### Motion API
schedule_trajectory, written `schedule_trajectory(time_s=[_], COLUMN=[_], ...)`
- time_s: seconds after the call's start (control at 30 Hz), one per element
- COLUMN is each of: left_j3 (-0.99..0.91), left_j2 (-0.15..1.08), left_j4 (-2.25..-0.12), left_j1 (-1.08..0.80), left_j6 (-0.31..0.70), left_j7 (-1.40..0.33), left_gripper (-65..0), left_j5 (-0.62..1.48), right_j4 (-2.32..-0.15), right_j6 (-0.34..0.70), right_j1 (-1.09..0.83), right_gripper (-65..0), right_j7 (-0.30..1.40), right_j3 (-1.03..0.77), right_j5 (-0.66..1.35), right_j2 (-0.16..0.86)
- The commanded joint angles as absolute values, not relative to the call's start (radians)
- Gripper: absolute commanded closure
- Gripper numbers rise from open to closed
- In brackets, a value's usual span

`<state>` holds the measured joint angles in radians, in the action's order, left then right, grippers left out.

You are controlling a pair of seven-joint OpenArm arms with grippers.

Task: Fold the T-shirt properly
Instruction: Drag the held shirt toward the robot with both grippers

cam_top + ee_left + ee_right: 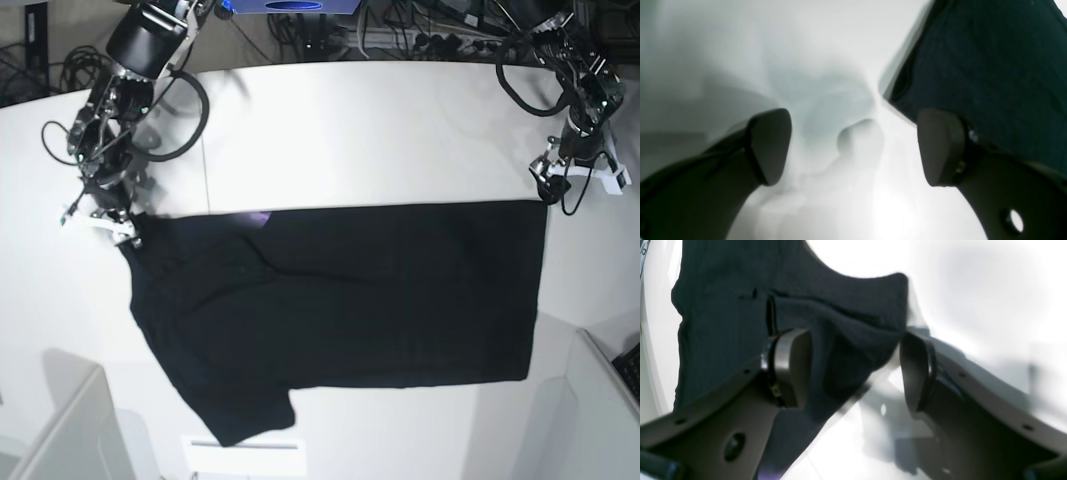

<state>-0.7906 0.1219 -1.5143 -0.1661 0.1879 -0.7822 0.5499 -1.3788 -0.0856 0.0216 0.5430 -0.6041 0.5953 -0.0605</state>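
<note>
Left tool point(853, 146) spread over white table point(740, 40), right tool point(857, 370) spread astride T-shirt point(380, 300) corner

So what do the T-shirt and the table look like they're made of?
T-shirt: soft black knit cloth, likely cotton; matte, with a fine ribbed weave and limp folds in the right wrist view. Table: smooth, hard white surface, perhaps laminate; it shows glare and soft reflections.

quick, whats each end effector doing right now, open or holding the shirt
Left end effector: open, holding nothing, beside the T-shirt corner.
Right end effector: open, cloth lies between the jaws but is not clamped.
</note>
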Motion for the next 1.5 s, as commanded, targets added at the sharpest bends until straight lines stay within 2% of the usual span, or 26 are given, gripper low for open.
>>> schedule_trajectory(time_s=[0.0, 0.17, 0.33, 0.63, 0.7, 0.8, 0.9, 1.0, 1.1, 1.2, 1.47], left_j3=[-0.792, -0.789, -0.704, -0.696, -0.696, -0.694, -0.694, -0.694, -0.694, -0.694, -0.625], left_j2=[0.136, 0.136, 0.142, 0.137, 0.137, 0.139, 0.143, 0.145, 0.145, 0.147, 0.209], left_j4=[-1.512, -1.435, -1.419, -1.293, -1.265, -1.254, -1.250, -1.248, -1.248, -1.248, -1.262], left_j1=[-0.147, -0.088, -0.045, 0.039, 0.051, 0.054, 0.054, 0.054, 0.054, 0.053, 0.028], left_j6=[0.194, 0.194, 0.194, 0.191, 0.191, 0.191, 0.191, 0.191, 0.191, 0.191, 0.193], left_j7=[-0.765, -0.765, -0.765, -0.765, -0.765, -0.765, -0.765, -0.765, -0.765, -0.765, -0.773], left_gripper=[-57.1, -57.1, -57.1, -56.6, -50.4, -29.9, -11.4, -1.3, 0.0, 0.0, 0.0], left_j5=[0.561, 0.561, 0.558, 0.556, 0.555, 0.555, 0.555, 0.555, 0.555, 0.555, 0.559], right_j4=[-1.374, -1.371, -1.371, -1.369, -1.369, -1.369, -1.354, -1.302, -1.254, -1.239, -1.314], right_j6=[-0.105, -0.105, -0.105, -0.105, -0.104, -0.104, -0.104, -0.094, -0.015, 0.022, 0.022], right_j1=[0.019, 0.018, 0.018, 0.018, 0.021, 0.022, 0.031, 0.050, 0.073, 0.073, 0.033], right_gripper=[-39.2, -39.2, -39.2, -39.0, -39.0, -37.8, -29.0, -18.6, -9.9, 0.0, 0.0], right_j7=[0.576, 0.579, 0.579, 0.575, 0.575, 0.573, 0.573, 0.572, 0.542, 0.519, 0.524], right_j3=[-0.605, -0.604, -0.604, -0.604, -0.604, -0.604, -0.590, -0.582, -0.590, -0.585, -0.590], right_j5=[0.582, 0.582, 0.582, 0.582, 0.579, 0.578, 0.581, 0.582, 0.578, 0.578, 0.582], right_j2=[-0.059, -0.059, -0.059, -0.059, -0.059, -0.051, -0.039, -0.016, -0.015, 0.001, 0.007])
